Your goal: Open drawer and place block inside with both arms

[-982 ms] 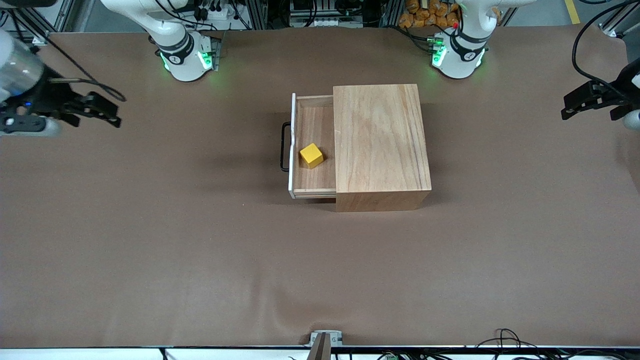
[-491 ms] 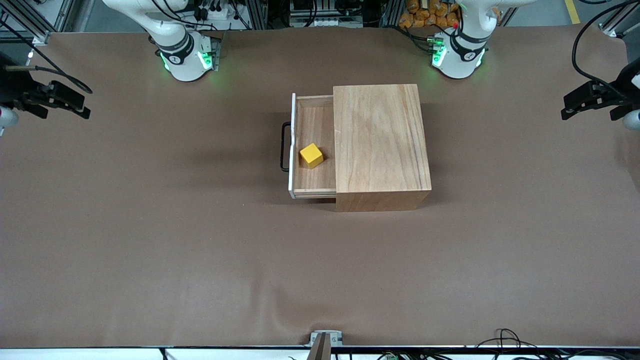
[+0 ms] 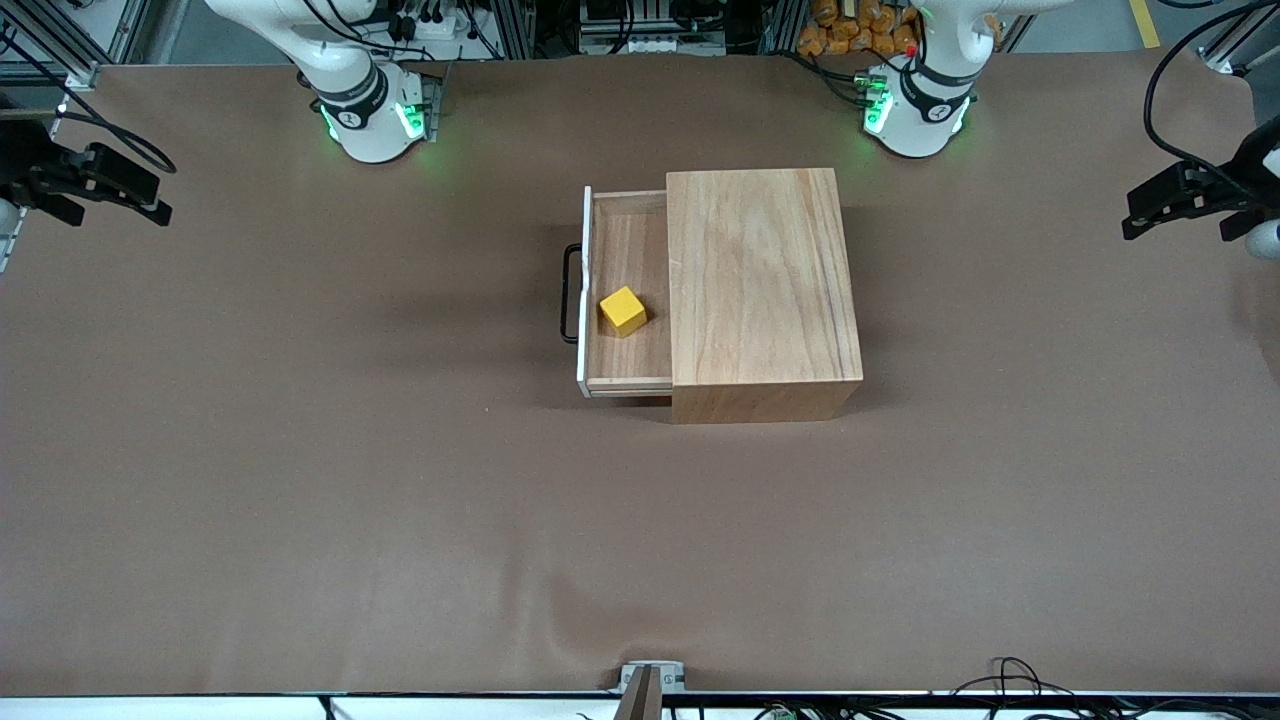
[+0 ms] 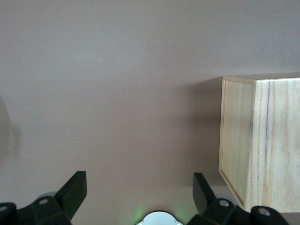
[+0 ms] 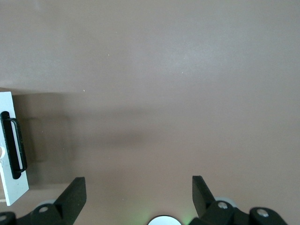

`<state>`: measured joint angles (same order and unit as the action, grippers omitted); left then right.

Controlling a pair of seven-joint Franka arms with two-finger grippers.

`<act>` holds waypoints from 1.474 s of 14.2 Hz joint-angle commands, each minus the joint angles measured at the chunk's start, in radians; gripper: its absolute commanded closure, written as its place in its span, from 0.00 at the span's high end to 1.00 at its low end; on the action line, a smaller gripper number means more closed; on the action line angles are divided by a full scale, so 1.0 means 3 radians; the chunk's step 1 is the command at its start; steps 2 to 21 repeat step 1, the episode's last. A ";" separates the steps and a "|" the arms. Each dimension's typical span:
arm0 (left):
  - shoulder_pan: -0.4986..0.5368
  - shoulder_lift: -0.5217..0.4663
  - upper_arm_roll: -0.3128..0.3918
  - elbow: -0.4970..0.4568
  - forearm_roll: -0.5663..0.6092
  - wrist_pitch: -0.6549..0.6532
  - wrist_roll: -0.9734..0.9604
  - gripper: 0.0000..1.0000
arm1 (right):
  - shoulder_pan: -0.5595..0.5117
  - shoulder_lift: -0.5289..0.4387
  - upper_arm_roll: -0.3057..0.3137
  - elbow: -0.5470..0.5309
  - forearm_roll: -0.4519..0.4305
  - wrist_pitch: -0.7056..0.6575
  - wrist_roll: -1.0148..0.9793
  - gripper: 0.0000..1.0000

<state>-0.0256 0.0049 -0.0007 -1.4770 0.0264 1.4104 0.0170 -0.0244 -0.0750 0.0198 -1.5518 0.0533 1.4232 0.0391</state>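
Block (image 3: 623, 311) in the open drawer (image 3: 628, 355); left gripper (image 3: 1150, 210) and right gripper (image 3: 135, 195), jaws wide and empty, over table edges

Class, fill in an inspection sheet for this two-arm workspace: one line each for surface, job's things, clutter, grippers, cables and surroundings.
Surface: brown table cover, faintly creased.
Job's things: drawer pulled out of the wooden box toward the right arm's end; yellow block lying in the drawer; black handle on the white front panel.
Clutter: nothing seen.
Grippers: left gripper open, empty, over the left arm's end of the table; right gripper open, empty, over the right arm's end.
Cables: black cables at both table ends and along the table's near edge.
Surroundings: green-lit arm bases, metal framing past the table.
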 commanded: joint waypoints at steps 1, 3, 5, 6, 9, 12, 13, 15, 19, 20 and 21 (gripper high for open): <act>0.0014 0.0004 -0.0008 0.0025 -0.0011 -0.0012 0.0071 1.00 | -0.0036 -0.0006 0.0031 0.0003 0.0012 0.0021 0.0023 1.00; 0.0014 0.0004 -0.0008 0.0025 -0.0011 -0.0012 0.0071 1.00 | -0.0036 -0.0006 0.0031 0.0003 0.0012 0.0021 0.0023 1.00; 0.0014 0.0004 -0.0008 0.0025 -0.0011 -0.0012 0.0071 1.00 | -0.0036 -0.0006 0.0031 0.0003 0.0012 0.0021 0.0023 1.00; 0.0014 0.0004 -0.0008 0.0025 -0.0011 -0.0012 0.0071 1.00 | -0.0036 -0.0006 0.0031 0.0003 0.0012 0.0021 0.0023 1.00; 0.0014 0.0004 -0.0008 0.0025 -0.0011 -0.0012 0.0071 1.00 | -0.0036 -0.0006 0.0031 0.0003 0.0012 0.0021 0.0023 1.00; 0.0014 0.0004 -0.0008 0.0025 -0.0011 -0.0012 0.0071 1.00 | -0.0036 -0.0006 0.0031 0.0003 0.0012 0.0021 0.0023 1.00; 0.0014 0.0004 -0.0008 0.0025 -0.0011 -0.0012 0.0071 1.00 | -0.0036 -0.0006 0.0031 0.0003 0.0012 0.0021 0.0023 1.00; 0.0014 0.0004 -0.0008 0.0025 -0.0011 -0.0012 0.0071 1.00 | -0.0036 -0.0006 0.0031 0.0003 0.0012 0.0021 0.0023 1.00; 0.0014 0.0004 -0.0008 0.0025 -0.0011 -0.0012 0.0071 1.00 | -0.0036 -0.0006 0.0031 0.0003 0.0012 0.0021 0.0023 1.00; 0.0014 0.0004 -0.0008 0.0025 -0.0011 -0.0012 0.0071 1.00 | -0.0036 -0.0006 0.0031 0.0003 0.0012 0.0021 0.0023 1.00; 0.0014 0.0004 -0.0008 0.0025 -0.0011 -0.0012 0.0071 1.00 | -0.0036 -0.0006 0.0031 0.0003 0.0012 0.0021 0.0023 1.00</act>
